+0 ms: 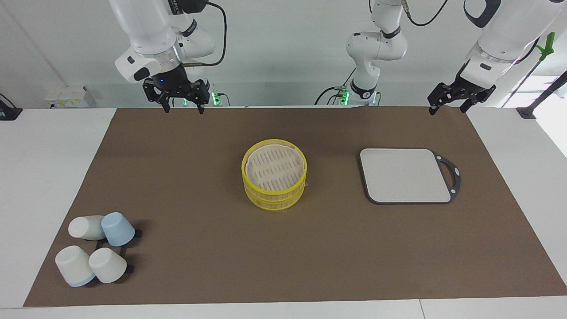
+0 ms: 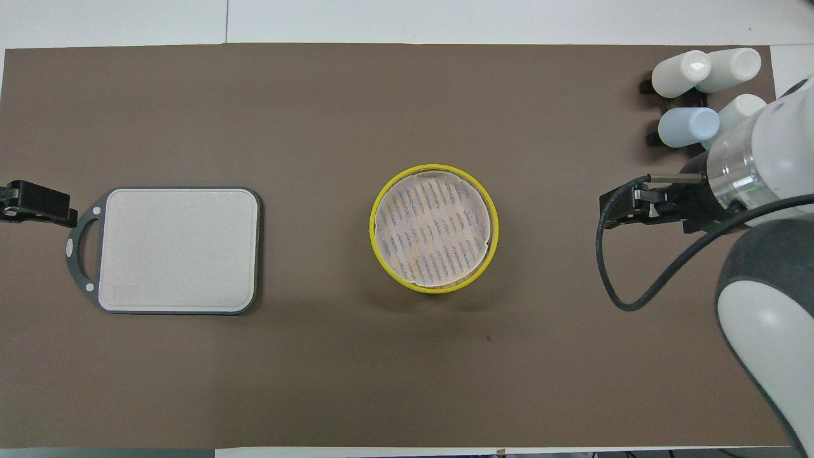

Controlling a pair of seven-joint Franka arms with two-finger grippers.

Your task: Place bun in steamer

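The steamer (image 1: 274,174) (image 2: 434,228), two yellow-rimmed stacked tiers, stands at the middle of the brown mat. Its top tier shows only a white perforated liner. The bun is out of view in both frames. My right gripper (image 1: 184,110) (image 2: 626,208) hangs open and empty in the air over the mat, toward the right arm's end, well away from the steamer. My left gripper (image 1: 446,110) (image 2: 38,203) waits open and empty over the middle of the mat's edge at the left arm's end, by the board's handle.
A grey rectangular board (image 1: 405,175) (image 2: 178,250) with a dark handle lies beside the steamer toward the left arm's end. Several white and blue cups (image 1: 95,252) (image 2: 706,95) lie on a black rack at the mat's corner farthest from the robots, at the right arm's end.
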